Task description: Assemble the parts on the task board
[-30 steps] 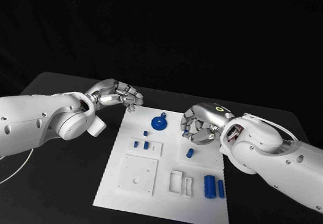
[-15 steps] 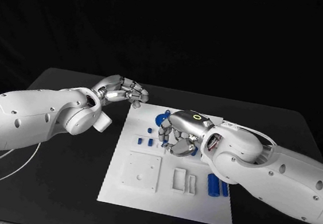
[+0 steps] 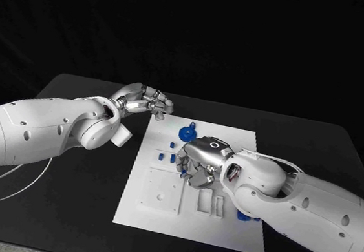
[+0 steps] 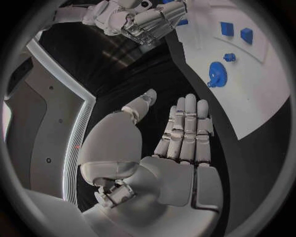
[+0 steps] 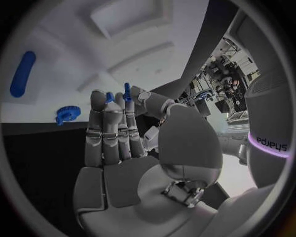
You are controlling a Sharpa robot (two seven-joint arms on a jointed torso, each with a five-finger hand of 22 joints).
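The white task board [image 3: 221,231] lies mid-table. A blue gear [image 3: 189,132] sits near its far edge, and two small blue blocks [image 3: 159,157] lie by its left side. My right hand [image 3: 197,162] hovers over the board's middle. It pinches a small blue part [image 5: 126,91] between thumb and fingertips. Two blue cylinders [image 3: 243,215] peek out from under the right forearm. My left hand [image 3: 148,102] hangs off the board's far left corner, fingers partly curled and holding nothing [image 4: 185,133]. The left wrist view shows the gear [image 4: 217,74], the blocks [image 4: 227,28] and the right hand [image 4: 145,22].
A raised white square [image 3: 159,194] and narrow white slot frames [image 3: 209,202] occupy the board's near half. A white cable [image 3: 2,187] trails over the black table at the left. In the right wrist view the gear [image 5: 66,114] and a blue peg [image 5: 21,74] lie beyond the fingers.
My right hand has travelled from the board's far right side leftward and nearer, to above its middle. The left hand stayed near the far left corner.
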